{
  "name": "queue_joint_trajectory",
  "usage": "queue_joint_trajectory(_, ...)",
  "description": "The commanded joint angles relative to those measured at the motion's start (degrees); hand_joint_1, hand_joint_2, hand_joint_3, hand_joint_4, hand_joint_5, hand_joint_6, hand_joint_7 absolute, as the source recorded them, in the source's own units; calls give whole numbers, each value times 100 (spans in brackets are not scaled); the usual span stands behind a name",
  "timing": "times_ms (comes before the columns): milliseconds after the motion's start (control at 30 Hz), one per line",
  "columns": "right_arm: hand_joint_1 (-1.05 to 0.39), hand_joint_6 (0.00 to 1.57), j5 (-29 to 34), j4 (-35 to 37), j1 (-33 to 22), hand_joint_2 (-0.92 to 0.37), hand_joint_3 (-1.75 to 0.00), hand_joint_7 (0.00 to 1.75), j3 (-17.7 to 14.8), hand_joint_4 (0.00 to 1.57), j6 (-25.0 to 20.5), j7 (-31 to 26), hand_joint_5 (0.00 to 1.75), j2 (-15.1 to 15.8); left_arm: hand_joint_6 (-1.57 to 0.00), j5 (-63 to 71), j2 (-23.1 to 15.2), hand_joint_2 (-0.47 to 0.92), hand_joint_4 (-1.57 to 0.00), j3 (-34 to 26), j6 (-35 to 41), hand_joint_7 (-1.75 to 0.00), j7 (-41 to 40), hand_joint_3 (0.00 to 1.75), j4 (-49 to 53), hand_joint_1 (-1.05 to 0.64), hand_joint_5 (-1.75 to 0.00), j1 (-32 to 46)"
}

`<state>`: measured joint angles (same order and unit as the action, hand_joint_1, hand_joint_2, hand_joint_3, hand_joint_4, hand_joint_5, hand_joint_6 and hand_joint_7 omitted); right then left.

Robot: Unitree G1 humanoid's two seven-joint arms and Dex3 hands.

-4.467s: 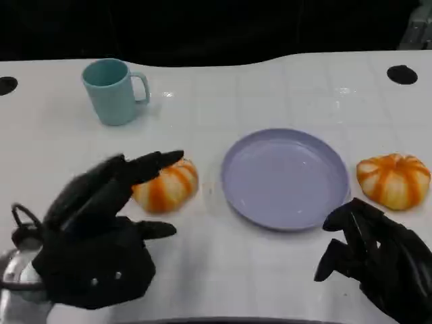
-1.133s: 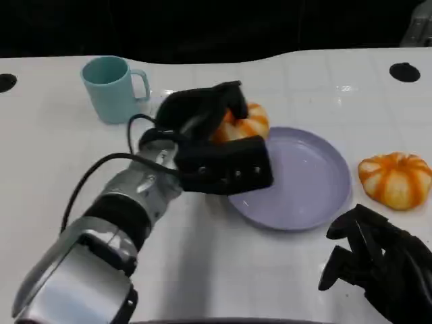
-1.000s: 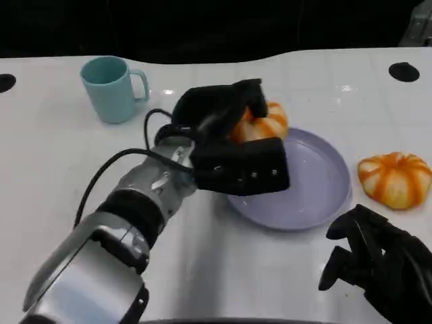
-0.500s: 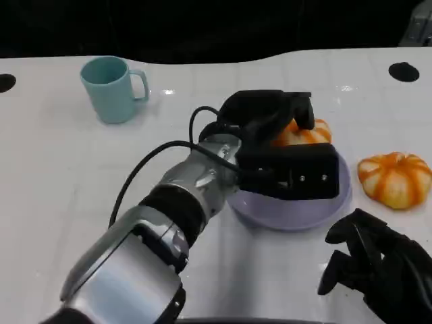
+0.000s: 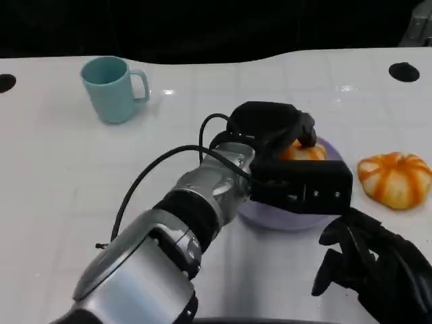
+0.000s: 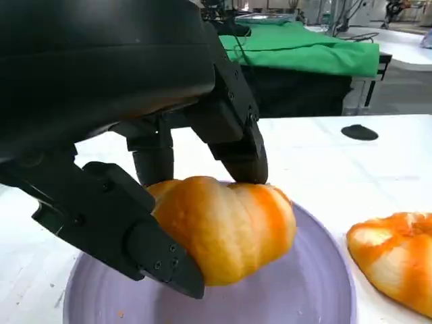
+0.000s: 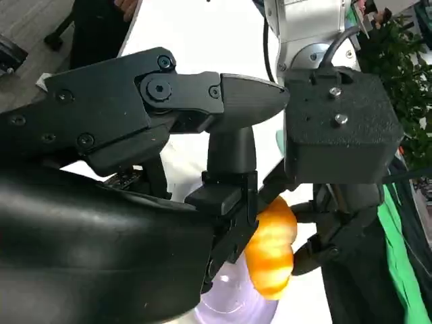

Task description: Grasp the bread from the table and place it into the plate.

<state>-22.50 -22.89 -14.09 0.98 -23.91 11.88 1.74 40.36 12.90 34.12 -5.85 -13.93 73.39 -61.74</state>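
My left hand reaches across the table and grips an orange-striped bread roll just over the lavender plate. In the left wrist view the roll sits pinched between black fingers, low above the plate's floor; I cannot tell whether it touches. The right wrist view shows the same roll in the left hand above the plate. My right hand hovers at the near right, holding nothing, fingers apart.
A second orange-striped roll lies on the table right of the plate, also seen as a roll beside the rim. A teal mug stands at the far left. Dark round holes mark the table's far corners.
My left hand has carried the roll from the table left of the plate rightward, over the plate. My right hand has barely moved.
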Motion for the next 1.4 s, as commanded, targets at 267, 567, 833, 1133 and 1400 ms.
queue_joint_trajectory(267, -43, 45, 10, 54, -25, -92, -43, 161, -25, 61, 111, 58, 175, 58, -34, -230, -14, 92, -22, -132, 110, 0, 1071, 21, 77, -59, -33, -289)
queue_joint_trajectory(567, -43, 46, 9, 31, 18, -92, -44, 162, -63, 62, -12, -23, 175, 82, -7, -311, -170, 92, 0, -120, 150, -1, 2225, 48, 79, -90, -1, -497)
queue_joint_trajectory(833, -42, 48, -32, 36, 41, -92, -45, 160, -129, 62, -53, -36, 175, 95, -9, -712, -402, 92, 0, -513, -151, -2, 2473, 49, -75, -91, 0, -433)
queue_joint_trajectory(1133, -43, 50, -98, 76, 83, -92, -42, 159, -206, 62, -128, -43, 175, 75, -22, -2029, -831, 92, -16, -1593, -732, -7, 3287, 39, -780, -78, -10, 215)
queue_joint_trajectory(1400, -43, 51, -81, 79, 115, -92, -42, 158, -248, 62, -190, -46, 175, 77, -39, -3440, -881, 92, -18, -2616, -450, -9, 3778, 29, -1975, -66, -55, 1366)
